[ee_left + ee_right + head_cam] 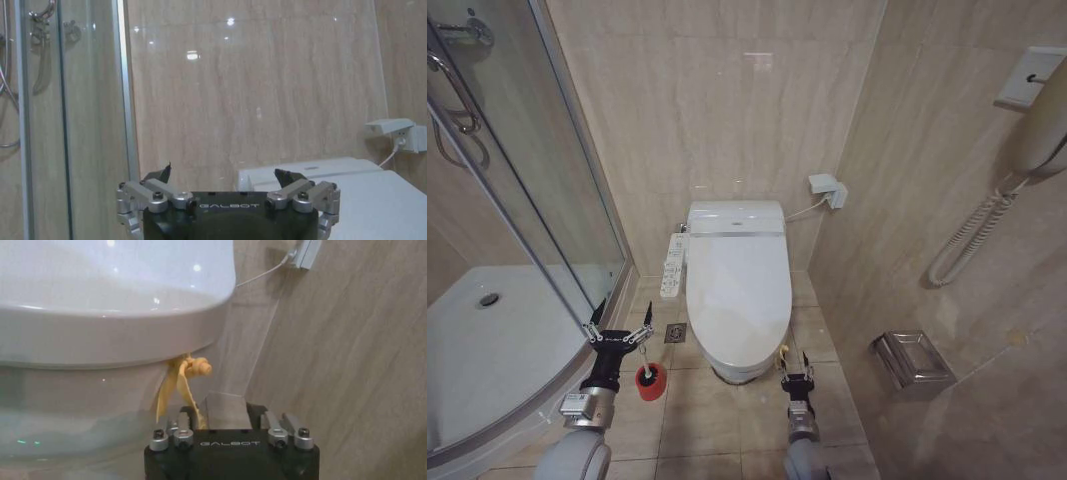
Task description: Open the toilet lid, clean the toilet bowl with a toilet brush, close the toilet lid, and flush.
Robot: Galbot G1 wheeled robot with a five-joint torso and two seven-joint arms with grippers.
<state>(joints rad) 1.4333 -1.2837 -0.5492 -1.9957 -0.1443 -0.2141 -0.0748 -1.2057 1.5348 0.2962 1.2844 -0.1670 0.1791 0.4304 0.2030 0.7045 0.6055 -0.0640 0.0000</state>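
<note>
Head view: the toilet lid lies shut over the toilet, which stands against the beige tiled back wall with its control panel on the robot's left side. The left tool hovers above the floor tiles to the left of the toilet, its fingers spread wide and holding nothing. Just beside and below it stands the toilet brush, its thin white handle rising from the round red holder cup on the floor. The right tool sits low at the toilet's front right corner, next to the small yellow tie at the lid's edge.

In the left wrist view, the left tool shows two dark fingertips set well apart, with the glass shower door to one side and the toilet's white top beyond.

In the right wrist view, the right tool has its fingers still partly open, and the yellow tie hangs from under the lid's rim down to them. Whether the strands are actually pinched I cannot tell. A wall socket with a white cord is mounted to the right of the toilet.
</note>
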